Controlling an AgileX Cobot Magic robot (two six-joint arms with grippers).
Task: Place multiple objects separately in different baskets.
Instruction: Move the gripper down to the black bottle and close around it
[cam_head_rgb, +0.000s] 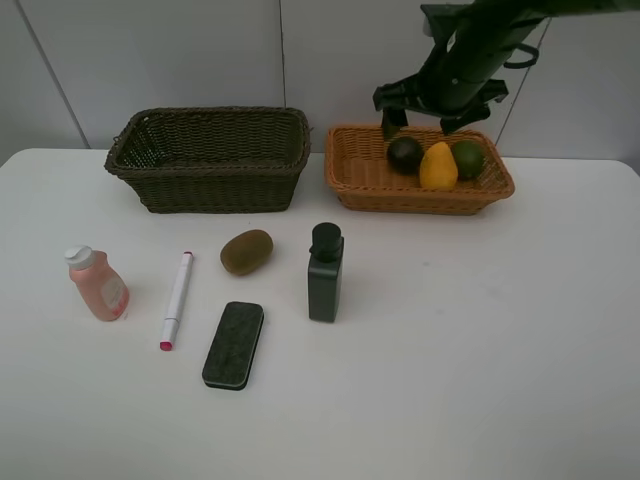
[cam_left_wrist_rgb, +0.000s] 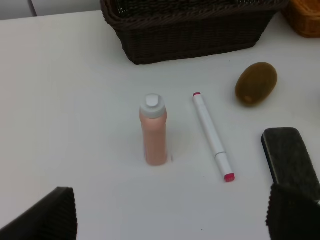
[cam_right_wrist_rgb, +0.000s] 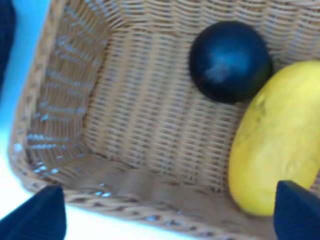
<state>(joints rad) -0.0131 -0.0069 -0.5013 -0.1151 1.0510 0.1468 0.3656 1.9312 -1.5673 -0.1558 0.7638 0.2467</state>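
Observation:
The orange-tan basket (cam_head_rgb: 365, 175) at the back right holds the dark mangosteen (cam_head_rgb: 404, 153), the yellow mango (cam_head_rgb: 438, 166) and the green lime (cam_head_rgb: 468, 158). My right gripper (cam_head_rgb: 420, 118) hangs open well above its near side; its view looks down on the mangosteen (cam_right_wrist_rgb: 230, 61) and mango (cam_right_wrist_rgb: 275, 140) inside the basket (cam_right_wrist_rgb: 125, 135). On the table lie the kiwi (cam_head_rgb: 246, 251), the dark grey bottle (cam_head_rgb: 325, 272), the white marker (cam_head_rgb: 177, 299), the black eraser (cam_head_rgb: 233, 344) and the pink bottle (cam_head_rgb: 97, 283). My left gripper (cam_left_wrist_rgb: 170, 220) is open, facing the pink bottle (cam_left_wrist_rgb: 153, 129), marker (cam_left_wrist_rgb: 213, 136) and kiwi (cam_left_wrist_rgb: 256, 83).
The dark brown-green basket (cam_head_rgb: 208, 157) stands at the back left with nothing visible inside; its wall (cam_left_wrist_rgb: 190, 32) shows in the left wrist view. The eraser (cam_left_wrist_rgb: 290, 157) shows close to one left fingertip (cam_left_wrist_rgb: 292, 212) in the left wrist view. The white table's far edge (cam_head_rgb: 60, 153) meets the wall.

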